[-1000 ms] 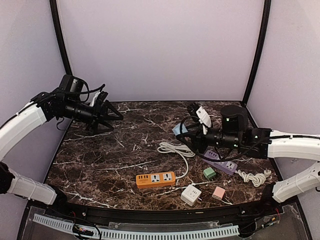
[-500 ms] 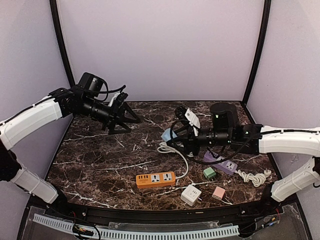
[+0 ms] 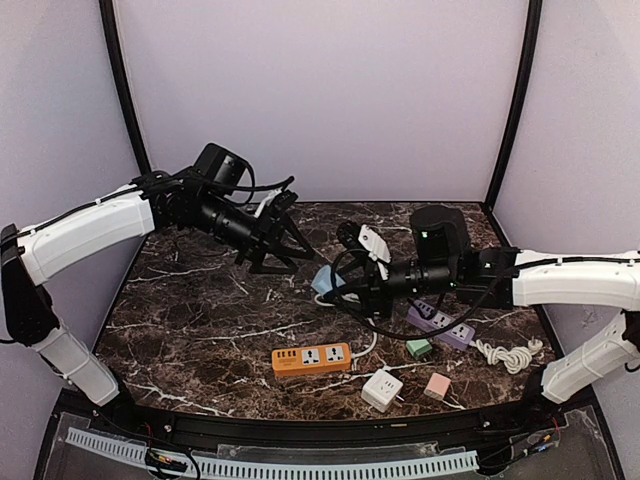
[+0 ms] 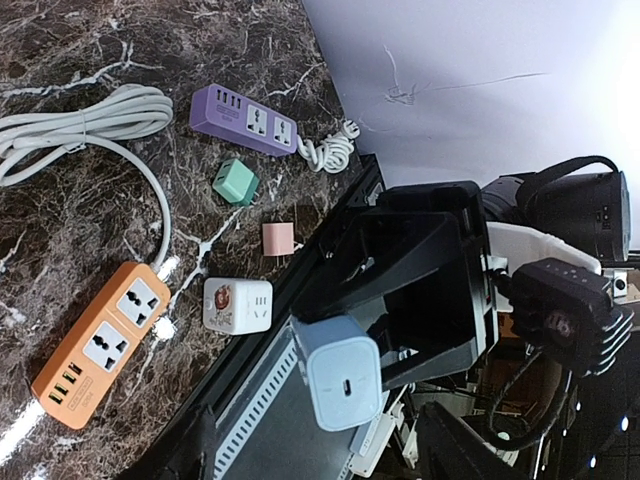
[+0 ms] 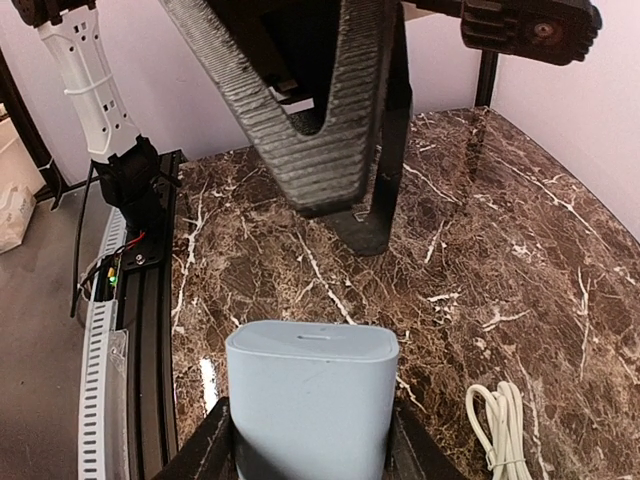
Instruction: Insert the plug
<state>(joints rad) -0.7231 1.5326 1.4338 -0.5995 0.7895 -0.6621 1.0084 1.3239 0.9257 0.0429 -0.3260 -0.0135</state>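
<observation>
My right gripper [image 3: 338, 288] is shut on a light blue plug cube [image 3: 325, 281] and holds it above the marble table, left of the purple strip. The cube fills the right wrist view [image 5: 312, 400] between my fingers [image 5: 205, 452]. It also shows in the left wrist view [image 4: 341, 375], its slotted face toward that camera. My left gripper [image 3: 287, 246] is open and empty, just up and left of the cube, apart from it. The orange power strip [image 3: 312, 358] lies at the front centre and also shows in the left wrist view [image 4: 98, 342].
A purple power strip [image 3: 440, 325], a green cube [image 3: 419, 348], a pink cube [image 3: 437, 386] and a white cube adapter [image 3: 381, 389] lie at the front right. A white cable coil [image 3: 345, 298] lies under the right gripper; a knotted cable [image 3: 510, 355] lies at the right.
My left arm has swung right toward the table's middle, gripper still open. My right gripper has carried the blue cube leftward, so the two grippers now nearly meet.
</observation>
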